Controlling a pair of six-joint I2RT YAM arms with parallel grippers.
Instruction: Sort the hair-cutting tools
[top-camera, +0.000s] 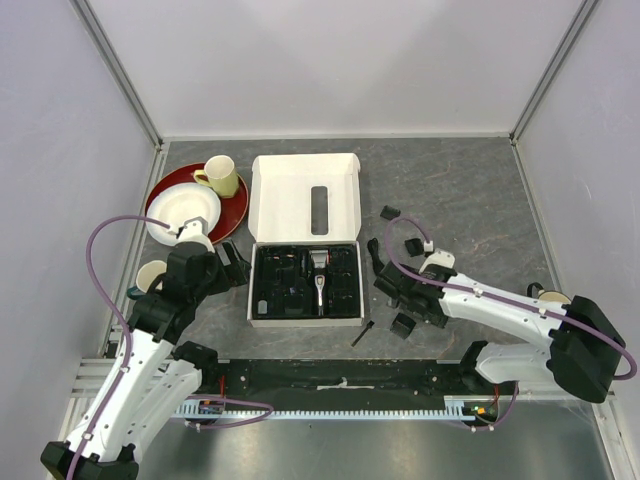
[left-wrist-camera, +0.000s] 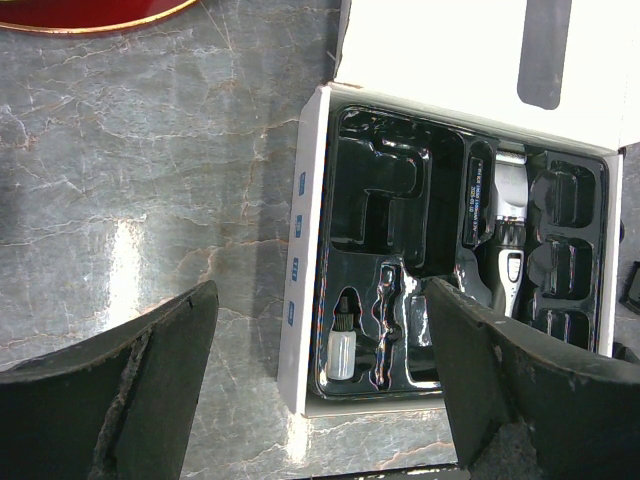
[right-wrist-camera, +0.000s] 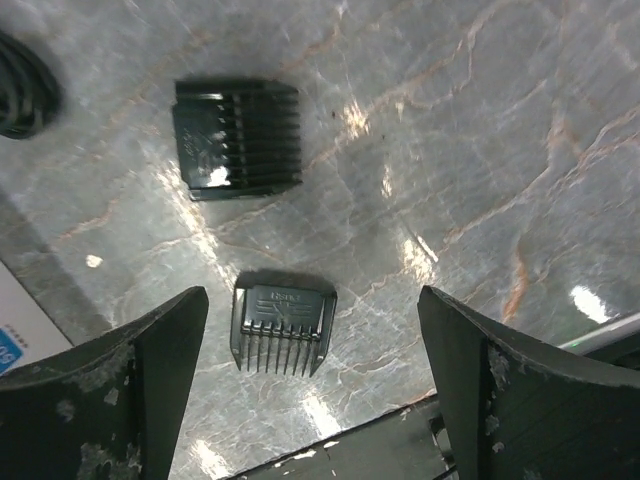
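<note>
Grey table (top-camera: 470, 180) — left gripper (left-wrist-camera: 320, 290), right gripper (right-wrist-camera: 312, 296) both gape wide, empty — comb attachment (right-wrist-camera: 283, 330) beneath right.

Grey marbled bench (top-camera: 470, 190). Open white box (top-camera: 305, 200) at centre, lid toward the far edge. Red plate (top-camera: 232, 215) near the far left corner. Right of the box: scattered comb attachments (top-camera: 389, 212) and coiled cord (right-wrist-camera: 22, 85). A thin brush (top-camera: 362, 334) lies by the near edge.
</note>
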